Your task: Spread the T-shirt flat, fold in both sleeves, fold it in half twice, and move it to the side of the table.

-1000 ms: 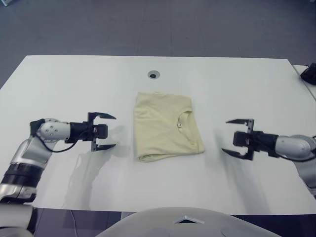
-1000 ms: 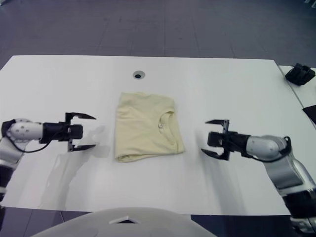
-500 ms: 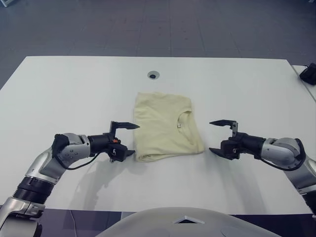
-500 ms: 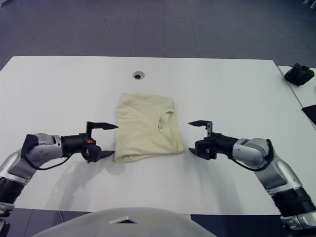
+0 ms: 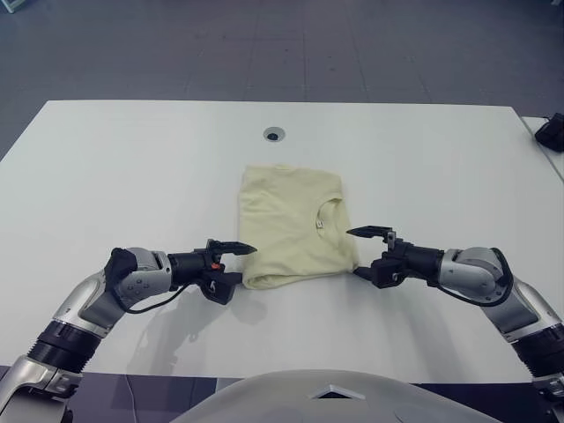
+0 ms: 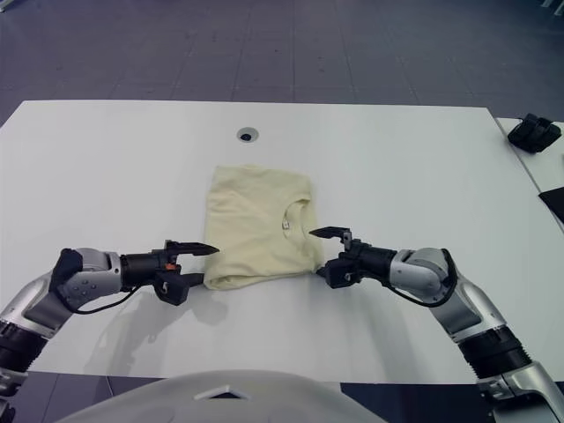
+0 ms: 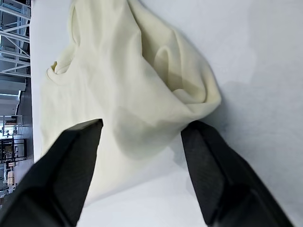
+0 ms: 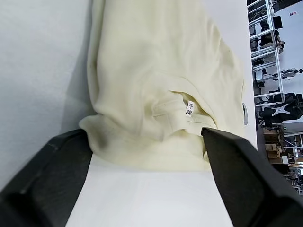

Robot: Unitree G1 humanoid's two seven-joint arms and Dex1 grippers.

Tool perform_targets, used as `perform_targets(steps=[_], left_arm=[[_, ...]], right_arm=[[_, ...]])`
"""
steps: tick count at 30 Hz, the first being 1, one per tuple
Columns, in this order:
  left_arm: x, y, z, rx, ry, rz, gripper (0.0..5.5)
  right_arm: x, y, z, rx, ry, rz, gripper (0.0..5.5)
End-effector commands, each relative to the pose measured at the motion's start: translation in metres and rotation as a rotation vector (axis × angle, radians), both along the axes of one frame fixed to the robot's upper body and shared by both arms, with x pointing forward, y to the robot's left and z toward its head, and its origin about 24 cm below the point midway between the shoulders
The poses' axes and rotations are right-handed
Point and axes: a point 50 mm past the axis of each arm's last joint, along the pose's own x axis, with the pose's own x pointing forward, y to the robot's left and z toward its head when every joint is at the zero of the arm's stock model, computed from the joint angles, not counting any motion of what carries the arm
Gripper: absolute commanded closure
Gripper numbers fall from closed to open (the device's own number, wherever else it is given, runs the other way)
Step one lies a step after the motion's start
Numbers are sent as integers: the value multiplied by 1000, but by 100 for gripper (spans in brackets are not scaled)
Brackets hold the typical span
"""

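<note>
T-shirt (image 5: pixel 295 220) folded, neck tag (image 8: pixel 189 108) unreadable; L claw (image 5: pixel 243 264) & R claw (image 5: pixel 353 252) wide at near corners.

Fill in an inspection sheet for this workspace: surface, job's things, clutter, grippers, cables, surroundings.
Surface: white table, with a round grommet hole near its far edge.
Job's things: pale yellow T-shirt, folded, collar side up, mid-table.
Clutter: black object on the neighbouring surface to the right.
Grippers: left gripper open around the shirt's near left corner; right gripper open around its near right corner.
Cables: black cable looping under the left wrist.
Surroundings: grey tiled floor beyond the table.
</note>
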Motion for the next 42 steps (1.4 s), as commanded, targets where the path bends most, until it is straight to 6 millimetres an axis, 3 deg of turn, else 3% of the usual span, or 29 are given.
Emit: perform_targets(steps=[1,13,19,24,31,36,42], left_arm=[[-18,7,-27,129,130,-26,330],[-12,8,-27,142,132,-41,548],[3,7,-20,112,132,-34,550],[10,13,-9,92,220,-30,550],[15,14,8,-19,429,27,550],[15,18,19,-97,646,88,550],[21,20,38,-242,927,173,550]], right_arm=[[-12,0,-14,-34,68,20,217],[-8,2,-10,-20,25,16,420],[-5,4,-2,29,89,-7,518],[-3,2,13,120,257,-102,531],[-18,-5,14,150,559,-168,532],[-24,-8,17,179,718,-197,532],[-17,-12,38,321,898,-239,532]])
